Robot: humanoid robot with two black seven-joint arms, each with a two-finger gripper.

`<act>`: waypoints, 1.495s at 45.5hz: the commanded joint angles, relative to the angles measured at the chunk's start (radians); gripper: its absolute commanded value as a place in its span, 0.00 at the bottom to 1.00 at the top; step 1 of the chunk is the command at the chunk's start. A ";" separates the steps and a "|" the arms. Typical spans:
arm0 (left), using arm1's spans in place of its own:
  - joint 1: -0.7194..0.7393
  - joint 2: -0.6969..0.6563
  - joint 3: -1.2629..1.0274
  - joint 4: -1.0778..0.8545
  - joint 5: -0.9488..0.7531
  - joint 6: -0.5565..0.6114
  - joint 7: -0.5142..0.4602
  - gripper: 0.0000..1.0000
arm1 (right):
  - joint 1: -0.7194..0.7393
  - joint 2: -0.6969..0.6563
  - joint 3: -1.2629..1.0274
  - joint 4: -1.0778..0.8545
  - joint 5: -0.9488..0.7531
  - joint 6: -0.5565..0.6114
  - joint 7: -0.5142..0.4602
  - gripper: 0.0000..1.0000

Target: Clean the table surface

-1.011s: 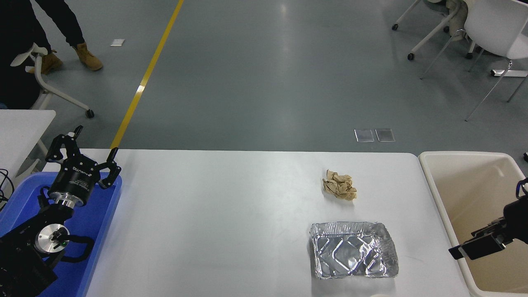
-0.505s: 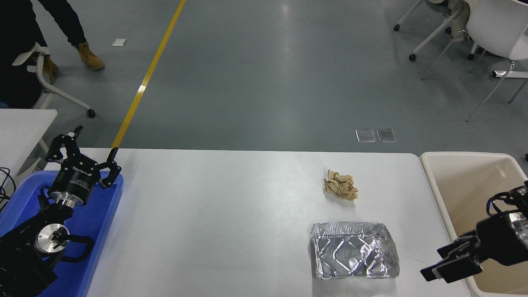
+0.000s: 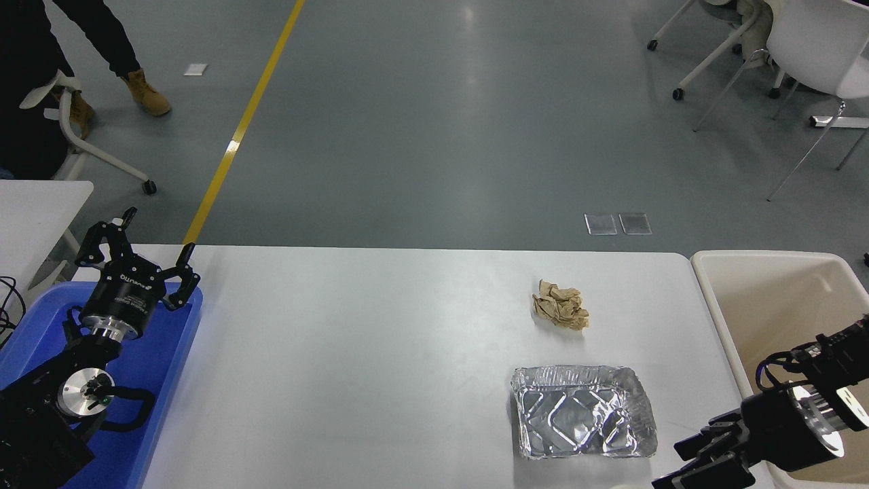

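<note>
The table surface (image 3: 373, 353) is a wide white top filling the lower half of the head view. On its right half lie a crumpled ball of brown paper (image 3: 561, 304) and, nearer me, a crinkled foil tray (image 3: 582, 411). My right gripper (image 3: 703, 462) comes in low at the bottom right corner, just right of the foil tray and apart from it. It is open, one finger above the other, with nothing between them. My left gripper (image 3: 139, 255) is parked open above the blue bin at the lower left.
A blue bin (image 3: 170, 360) sits against the table's left end. A beige tub (image 3: 767, 255) stands at its right end. A smaller white table (image 3: 41, 197) is at the left edge. A person's legs (image 3: 129, 61) and wheeled chairs (image 3: 801, 41) are on the grey floor beyond.
My right gripper has swung from over the beige tub leftward and toward me, to the table's front right corner beside the foil tray. The left arm, paper and tray have not moved.
</note>
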 commanded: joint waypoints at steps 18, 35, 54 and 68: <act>0.000 0.000 0.000 0.000 0.000 0.000 0.000 1.00 | -0.271 0.062 0.201 -0.122 -0.109 -0.013 -0.004 0.99; 0.000 0.000 0.000 0.002 0.000 0.000 0.000 1.00 | -0.288 0.082 0.202 -0.142 -0.109 -0.011 -0.004 0.99; 0.000 0.000 0.000 0.002 0.000 0.000 0.000 1.00 | -0.291 0.138 0.210 -0.217 -0.109 -0.013 -0.004 0.98; 0.000 0.000 0.000 0.002 0.000 0.000 0.000 1.00 | -0.334 0.148 0.233 -0.235 -0.109 -0.011 -0.004 0.98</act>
